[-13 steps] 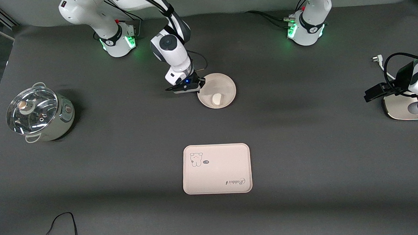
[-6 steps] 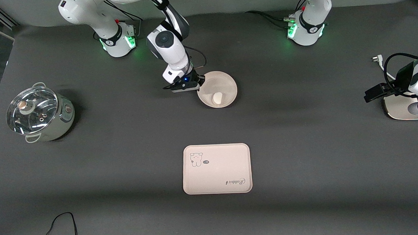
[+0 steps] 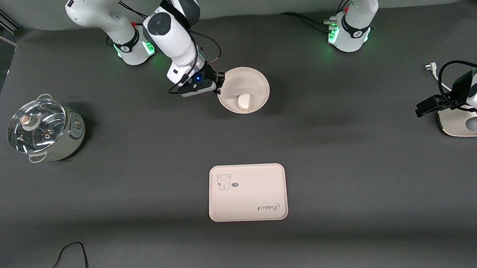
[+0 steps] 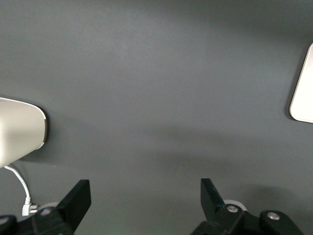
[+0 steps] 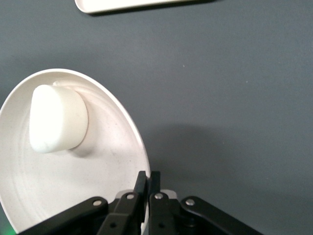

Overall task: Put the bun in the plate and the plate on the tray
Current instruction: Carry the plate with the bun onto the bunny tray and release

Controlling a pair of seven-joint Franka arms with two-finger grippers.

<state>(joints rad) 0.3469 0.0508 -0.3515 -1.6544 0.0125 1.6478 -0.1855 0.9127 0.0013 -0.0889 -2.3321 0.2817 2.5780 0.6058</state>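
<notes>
My right gripper (image 3: 220,82) is shut on the rim of the round cream plate (image 3: 256,83) and holds it lifted and tilted above the table. The off-white bun (image 3: 244,101) lies in the plate's low side. In the right wrist view the fingers (image 5: 148,182) pinch the plate's (image 5: 112,161) rim, with the bun (image 5: 57,119) inside. The rectangular tray (image 3: 247,192) with its bear drawing and "Rabbit" lettering lies on the table, nearer the front camera than the plate. My left gripper (image 4: 145,196) is open and empty over bare table at the left arm's end, and that arm waits.
A steel pot with a glass lid (image 3: 44,129) stands at the right arm's end. A white base (image 3: 458,124) and a cable with a plug (image 3: 430,68) lie at the left arm's end. A black cable (image 3: 70,259) lies at the table's front edge.
My right gripper has lifted the plate off the table and drawn it toward the right arm's base. The plate has tilted and the bun has kept its place in it.
</notes>
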